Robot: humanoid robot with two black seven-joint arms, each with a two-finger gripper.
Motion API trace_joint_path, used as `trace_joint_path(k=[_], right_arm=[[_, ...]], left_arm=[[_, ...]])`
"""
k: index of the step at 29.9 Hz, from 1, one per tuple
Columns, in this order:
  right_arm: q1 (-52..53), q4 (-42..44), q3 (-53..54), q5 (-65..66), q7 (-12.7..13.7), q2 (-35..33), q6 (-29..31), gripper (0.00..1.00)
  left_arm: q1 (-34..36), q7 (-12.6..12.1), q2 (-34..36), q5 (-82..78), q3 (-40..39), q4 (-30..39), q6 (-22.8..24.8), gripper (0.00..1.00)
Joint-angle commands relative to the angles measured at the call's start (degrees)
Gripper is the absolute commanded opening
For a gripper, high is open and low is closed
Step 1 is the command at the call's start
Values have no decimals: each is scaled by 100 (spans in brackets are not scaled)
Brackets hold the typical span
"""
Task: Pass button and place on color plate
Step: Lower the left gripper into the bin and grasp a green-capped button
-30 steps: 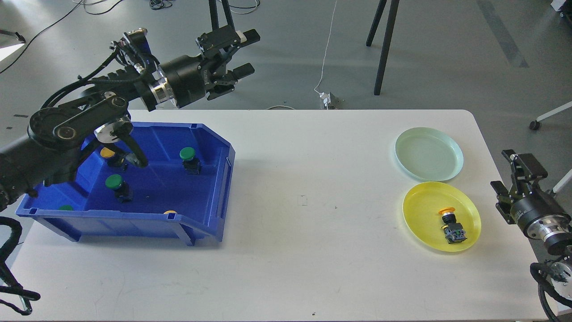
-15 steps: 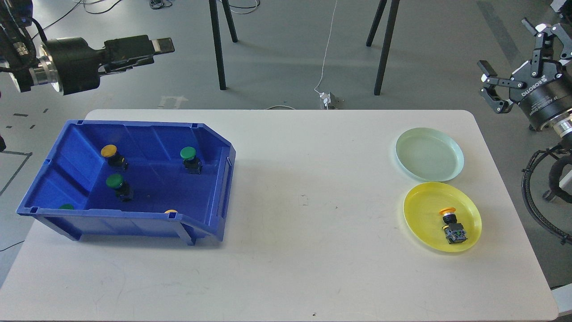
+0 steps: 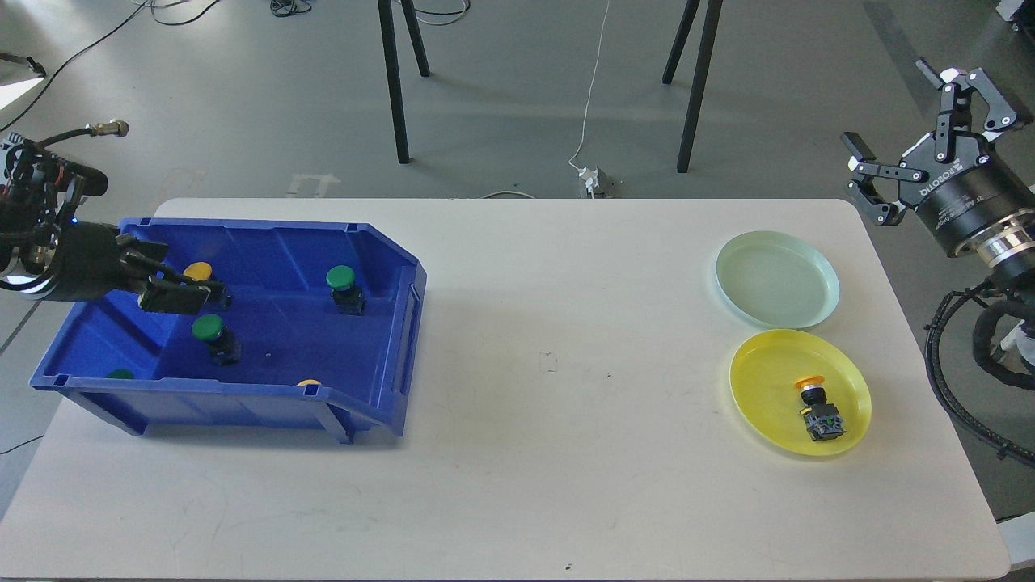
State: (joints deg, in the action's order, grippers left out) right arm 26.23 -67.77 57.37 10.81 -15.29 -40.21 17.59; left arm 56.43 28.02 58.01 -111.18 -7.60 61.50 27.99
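Note:
A blue bin (image 3: 388, 323) on the left holds several buttons: a yellow one (image 3: 196, 271), green ones (image 3: 340, 277) (image 3: 208, 326), and two more half hidden behind the front wall. My left gripper (image 3: 182, 284) reaches over the bin from the left, its fingers (image 3: 174, 297) open; I cannot tell if they touch the yellow button. A yellow plate (image 3: 764, 372) at the right holds a yellow-capped button (image 3: 817, 404). A pale green plate (image 3: 776, 279) behind it is empty. My right gripper (image 3: 897, 109) is open and empty, raised off the table's far right corner.
The white table (image 3: 550, 453) carries only the bin and the two plates. Black stand legs (image 3: 695, 89) and a white cable (image 3: 594, 97) are on the floor behind the table.
My left gripper has come down from high behind the bin to over its left part. My right gripper has shifted slightly left and risen.

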Motion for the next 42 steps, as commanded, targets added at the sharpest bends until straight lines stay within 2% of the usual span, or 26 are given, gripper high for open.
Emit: trace_joint_path(k=[1,12,26,34,42], right_arm=[[-12,9,-6,0,0,-14,-1,96],[-56,27,-15,9,0,-22,-1,96],[-188,27,-24,9,0,30,-1,96],[-223,18,3,0,-9,-14,-1,96],[-320,1,3,0,-27,-14,-1,96]], left_arm=[[-26,-2,-447,-8,197,-611,1,99],[-255,-2,-1371,18,303,-1966,1,99],[-264,-2,-1670,53,294,-2124,1,99],[-264,-2,-1995,35,303,-2625,1,95],[-316,-2,-2013,18,303,-2661,1,80]])
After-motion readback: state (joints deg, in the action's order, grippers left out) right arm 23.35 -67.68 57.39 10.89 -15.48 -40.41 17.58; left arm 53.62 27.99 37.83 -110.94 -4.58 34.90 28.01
